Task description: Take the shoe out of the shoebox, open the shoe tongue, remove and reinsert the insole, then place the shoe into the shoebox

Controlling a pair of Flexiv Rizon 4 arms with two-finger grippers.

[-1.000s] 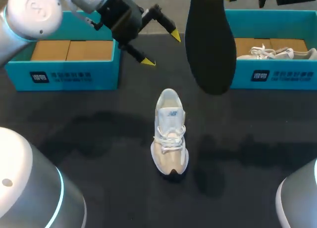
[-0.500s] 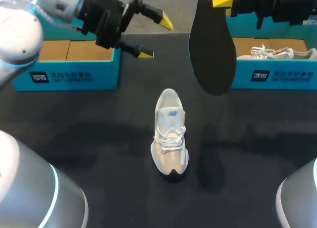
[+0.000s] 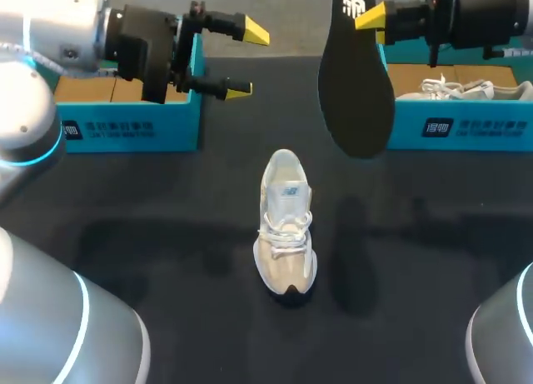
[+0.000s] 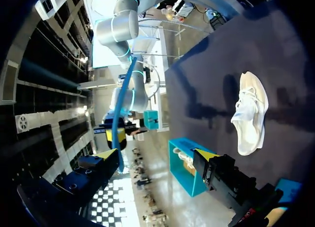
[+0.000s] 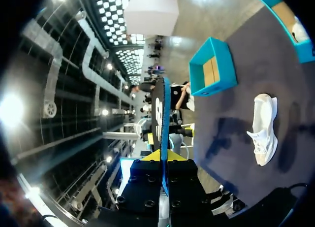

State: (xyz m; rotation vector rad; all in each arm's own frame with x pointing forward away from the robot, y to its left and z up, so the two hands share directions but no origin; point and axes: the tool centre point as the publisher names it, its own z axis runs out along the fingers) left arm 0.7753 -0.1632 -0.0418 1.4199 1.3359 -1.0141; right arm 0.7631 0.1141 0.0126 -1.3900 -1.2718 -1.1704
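My left claw (image 3: 246, 61) hangs spread wide and empty above the table's far side. Just behind and beside it sits the left shoebox (image 3: 125, 127), a teal carton with stiff walls and a bare brown cardboard floor. It holds no shoe.

The shoe (image 3: 285, 226) stands upright on the dark matte table (image 3: 166, 234), well below and ahead of both claws. It is a pale sneaker with a soft mesh upper, white laces and a dark toe. I cannot tell whether its tongue is pulled open.

My right claw (image 3: 371, 16) pinches the insole (image 3: 356, 92) by its heel end. It is a thin, flat, black foam sole hanging toe-down beneath the fingers.

Beside that claw, the right shoebox (image 3: 458, 127) holds a second shoe (image 3: 475, 88).

I judge the shoe and insole removal done. Reinserting the insole and boxing the shoe remain.
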